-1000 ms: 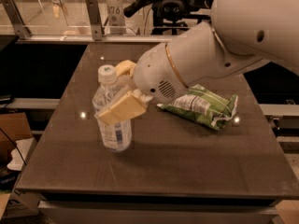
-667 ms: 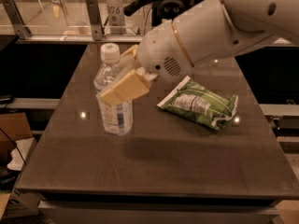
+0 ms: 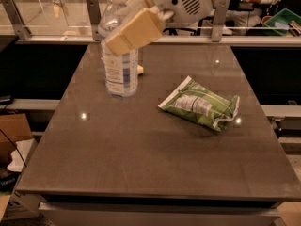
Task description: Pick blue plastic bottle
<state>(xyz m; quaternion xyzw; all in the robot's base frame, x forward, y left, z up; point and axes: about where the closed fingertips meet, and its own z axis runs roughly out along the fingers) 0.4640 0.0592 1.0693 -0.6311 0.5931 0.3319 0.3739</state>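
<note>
The blue plastic bottle (image 3: 120, 72) is clear and ribbed, with a white cap and a pale label. It hangs upright above the back left of the dark table (image 3: 141, 164), its cap at the top edge of the view. My gripper (image 3: 123, 34) comes in from the upper right and is shut on the bottle's upper body. One tan finger (image 3: 136, 28) lies across its front; the other is hidden behind it. The bottle's base appears slightly above the tabletop.
A green snack bag (image 3: 200, 105) lies flat to the right of the bottle, mid-table. A small pale object (image 3: 140, 69) shows just behind the bottle. A metal rail with glass panels (image 3: 56, 39) runs along the far edge. A cardboard box (image 3: 11, 135) sits on the floor at left.
The gripper, shut on the bottle, has lifted it and carried it towards the table's far edge. The snack bag has not moved on the table.
</note>
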